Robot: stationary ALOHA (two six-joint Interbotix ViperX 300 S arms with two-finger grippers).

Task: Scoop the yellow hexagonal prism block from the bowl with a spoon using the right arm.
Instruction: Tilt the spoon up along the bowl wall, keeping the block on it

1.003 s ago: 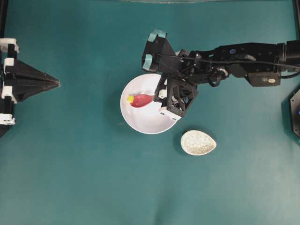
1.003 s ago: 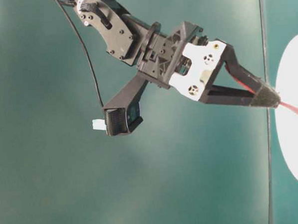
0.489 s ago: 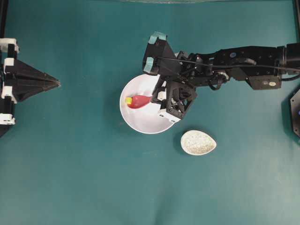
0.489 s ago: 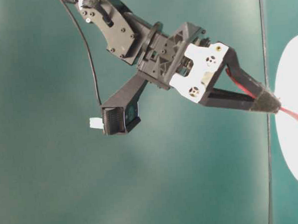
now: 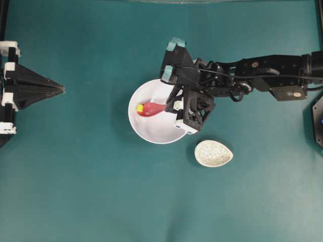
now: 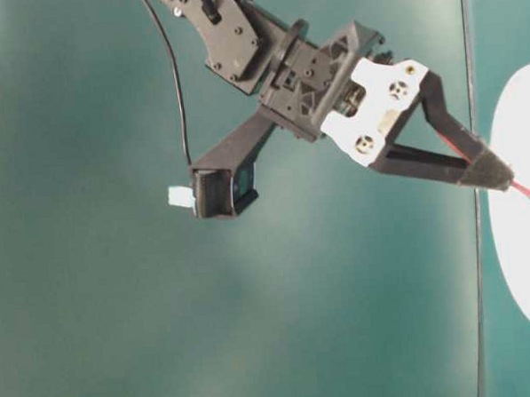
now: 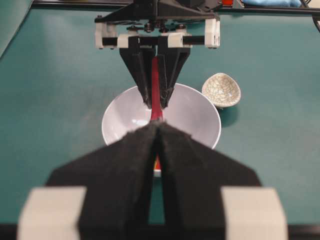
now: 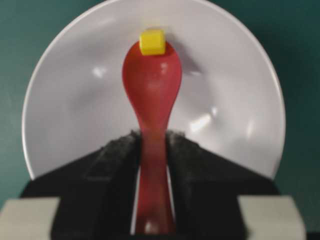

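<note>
Right gripper point(image 8: 152, 150) has the red spoon point(image 8: 151, 85) pinched by its handle, scoop down inside the white bowl point(image 5: 151, 132).

Your yellow hexagonal prism block point(image 8: 151, 41) sits right at the scoop's tip, touching it, toward the bowl's left wall in the overhead view; can't tell if it's on the scoop or just against it. The bowl sits around the middle of the teal bench point(image 5: 101, 191), and the speckled egg-shaped spoon rest point(image 5: 213, 153) is just beside it on the side toward the bench's bottom-right corner, not touching. Left gripper point(image 7: 156, 131) is parked at the left edge, fingers pressed together on nothing, pointing at the bowl.
</note>
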